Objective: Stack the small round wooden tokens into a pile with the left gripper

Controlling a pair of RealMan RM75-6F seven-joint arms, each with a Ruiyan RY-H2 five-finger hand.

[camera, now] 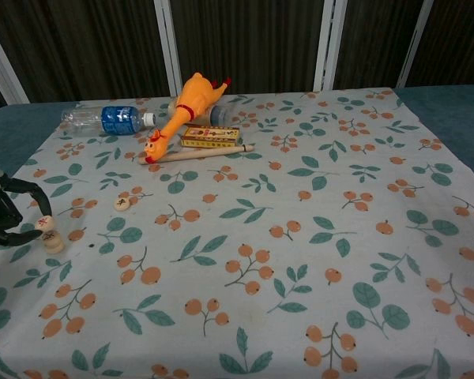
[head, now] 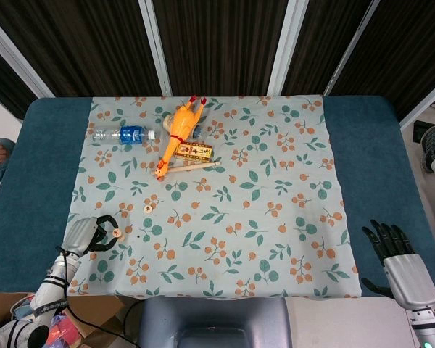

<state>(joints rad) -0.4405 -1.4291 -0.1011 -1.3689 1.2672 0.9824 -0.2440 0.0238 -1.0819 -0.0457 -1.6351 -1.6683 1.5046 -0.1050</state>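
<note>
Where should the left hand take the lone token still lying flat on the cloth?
Grip the lone token by its round edge, fingers coming down from above on opposite sides. It lies flat with cloth around it, so only the rim offers purchase. The left hand is by the pile.

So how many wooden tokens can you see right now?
4. One token lies alone on the cloth; a stack of three stands beside the left hand, its top token at the fingers. More may be hidden.
</note>
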